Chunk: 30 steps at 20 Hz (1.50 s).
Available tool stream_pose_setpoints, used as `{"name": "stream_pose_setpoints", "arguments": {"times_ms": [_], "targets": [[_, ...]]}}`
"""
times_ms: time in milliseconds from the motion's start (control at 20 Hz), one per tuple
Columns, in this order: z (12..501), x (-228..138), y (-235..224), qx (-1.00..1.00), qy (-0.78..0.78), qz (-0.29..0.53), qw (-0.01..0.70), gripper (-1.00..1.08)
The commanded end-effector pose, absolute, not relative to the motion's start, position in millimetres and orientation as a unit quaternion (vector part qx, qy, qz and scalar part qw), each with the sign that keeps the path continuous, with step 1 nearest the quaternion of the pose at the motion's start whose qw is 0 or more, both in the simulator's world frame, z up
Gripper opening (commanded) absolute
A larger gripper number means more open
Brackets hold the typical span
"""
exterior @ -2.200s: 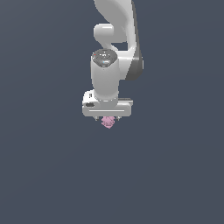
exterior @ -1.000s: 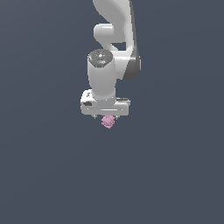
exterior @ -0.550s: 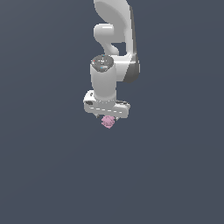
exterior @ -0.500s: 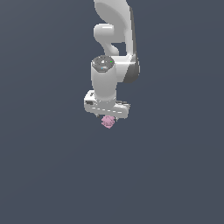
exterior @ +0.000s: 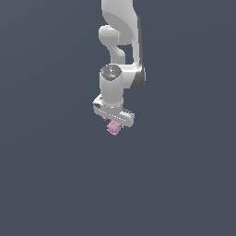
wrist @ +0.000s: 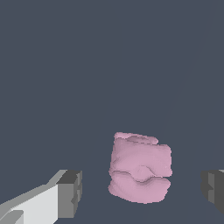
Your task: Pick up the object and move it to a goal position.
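Gaps separate the object (wrist: 140,168) from both fingers (wrist: 70,194).

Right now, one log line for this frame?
phase: pre-grasp | gripper: open, fingers either side of pink blob, gaps both sides | blob: not gripped | arm: directly above blob

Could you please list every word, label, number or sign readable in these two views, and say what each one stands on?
None: no readable text appears in either view.
The white arm and the gripper carry no lettering or logo.
The pink lumpy object is plain, with no mark.
The dark grey background is bare of signs or numbers.
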<state>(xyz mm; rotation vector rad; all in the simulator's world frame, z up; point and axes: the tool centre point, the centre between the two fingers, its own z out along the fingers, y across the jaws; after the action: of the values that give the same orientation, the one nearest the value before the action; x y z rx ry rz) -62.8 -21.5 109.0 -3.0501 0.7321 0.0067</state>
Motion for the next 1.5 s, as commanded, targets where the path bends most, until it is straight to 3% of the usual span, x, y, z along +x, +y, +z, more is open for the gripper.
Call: {"name": "stream_pose_setpoints", "arguments": {"times_ms": [0,800,1450], "targets": [[102.8,-69.5,-21.3,-0.966,0.258,0.001,0.002,1.0],[88.0,-83.6,-21.0,-0.952,0.305,0.0,0.0,1.0],[42.4,-84.6,-21.0,-0.952,0.307,0.0,0.0,1.0]]}}
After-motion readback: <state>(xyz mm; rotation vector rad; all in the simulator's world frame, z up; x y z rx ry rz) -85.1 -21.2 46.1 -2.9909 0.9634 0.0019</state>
